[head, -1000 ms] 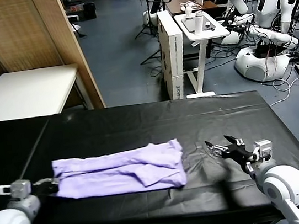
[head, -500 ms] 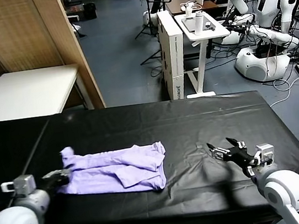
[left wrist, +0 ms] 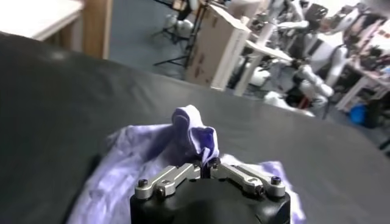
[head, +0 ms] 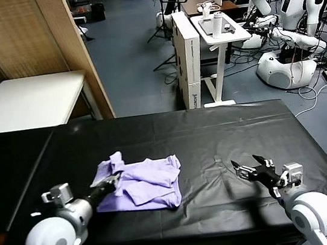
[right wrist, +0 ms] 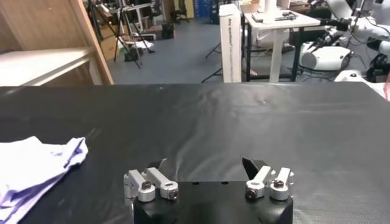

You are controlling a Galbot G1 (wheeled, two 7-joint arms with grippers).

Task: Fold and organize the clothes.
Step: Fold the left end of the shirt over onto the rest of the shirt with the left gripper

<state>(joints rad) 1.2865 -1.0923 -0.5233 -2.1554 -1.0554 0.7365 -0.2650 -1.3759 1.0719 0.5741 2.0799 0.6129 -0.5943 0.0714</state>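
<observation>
One black table takes up most of what I can see from where I stand, and the only thing lying on it is the lavender T-shirt, left of the middle and toward the robot's side. It has been gathered into a shorter, thicker bundle, with its left end raised in a small crumpled peak and the rest lying flat in rumpled layers.

That peak is where the left gripper has hold: its fingers are pinched tight on the raised end of the cloth, well above the table. To my eye the step in hand is a fold across the length, the left end being carried over the body of the shirt toward the right.

Next, I would judge, the held end needs to travel on until it meets the far edge, then be lowered flat before the fingers let go; a thin, soft cloth like this will likely slump and bunch if it is dropped early.

Off to the right, well apart from the shirt, the right gripper hovers well above the tabletop with its fingers spread wide and nothing in them.
</observation>
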